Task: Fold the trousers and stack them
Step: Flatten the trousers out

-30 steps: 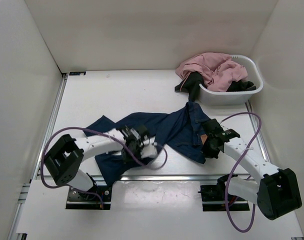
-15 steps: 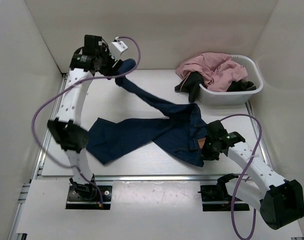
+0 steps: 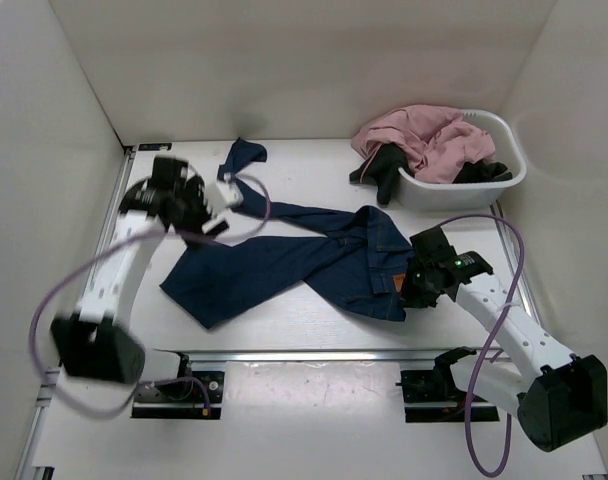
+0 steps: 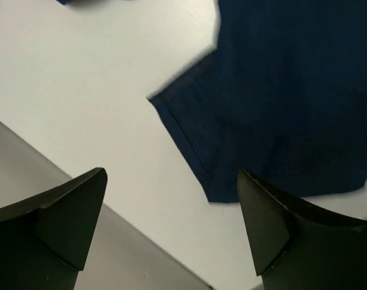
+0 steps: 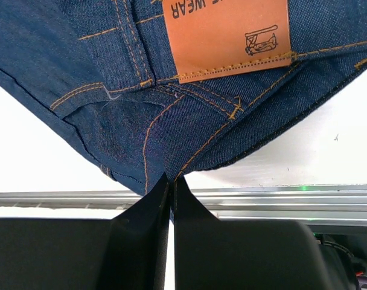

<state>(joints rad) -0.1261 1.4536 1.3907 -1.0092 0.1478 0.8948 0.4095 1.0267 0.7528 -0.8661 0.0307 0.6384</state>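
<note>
The dark denim trousers [image 3: 314,255] lie spread on the white table. One leg runs to the back left [image 3: 246,155], the other to the front left [image 3: 199,290]. My left gripper [image 3: 216,210] hovers open over the table's left side, between the two legs and holding nothing. The left wrist view has a leg hem [image 4: 274,109] lying flat beyond the open fingers [image 4: 69,205]. At the waist, my right gripper [image 3: 414,288] is shut on the trousers. Its closed jaws pinch the waist edge [image 5: 171,163] just below the orange-brown patch [image 5: 229,36].
A white basket [image 3: 452,192] stands at the back right, with a pink garment [image 3: 424,135] in it and a black garment [image 3: 384,170] hanging over its left rim. White walls enclose the table on three sides. A metal rail [image 3: 314,353] runs along the near edge.
My left gripper opened and let go of the trouser leg, then moved from the back to above the table's left side. The leg now lies flat. The right gripper kept its hold.
</note>
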